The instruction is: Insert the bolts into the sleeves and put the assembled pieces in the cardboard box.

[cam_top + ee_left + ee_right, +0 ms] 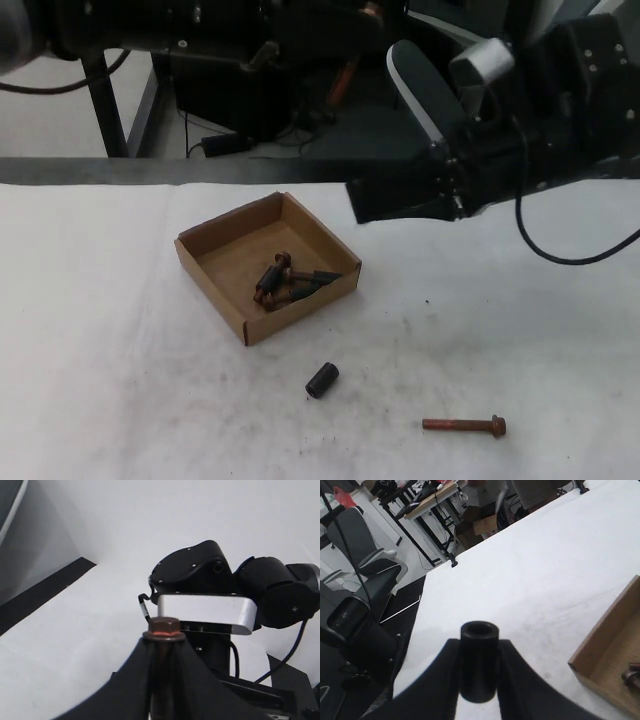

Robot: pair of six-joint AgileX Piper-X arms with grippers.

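Left jaws are clamping a bolt (pixel 163 630) along their length, head outermost; right jaws are gripping a sleeve (pixel 479 662), bore opening outward, near the cardboard box (pixel 212 295) sitting on the tabletop (pixel 100 400)

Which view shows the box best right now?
The high view: the whole box shows, open top, with assembled pieces inside. The right wrist view catches one corner of it and the end of a piece. The left wrist view looks at the held bolt and the other arm.
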